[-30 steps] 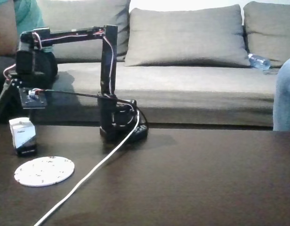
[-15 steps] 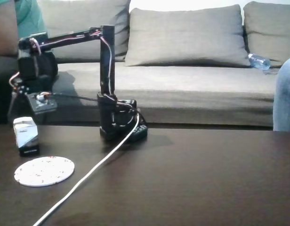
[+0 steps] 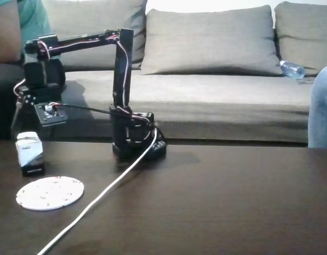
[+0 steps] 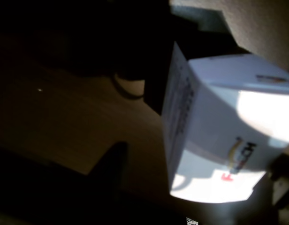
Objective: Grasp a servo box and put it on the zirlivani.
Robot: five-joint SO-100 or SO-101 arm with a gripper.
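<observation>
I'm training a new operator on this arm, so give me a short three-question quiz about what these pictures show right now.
1. True or false: the servo box already rests on the zirlivani.
2. In the fixed view, which lies nearer the camera, the box or the disc?
3. Multiple choice: the bottle lies on (a) the table, (b) the sofa, (c) the disc.

Key:
1. False; it stands on the table just behind the disc.
2. The disc.
3. b.
</observation>
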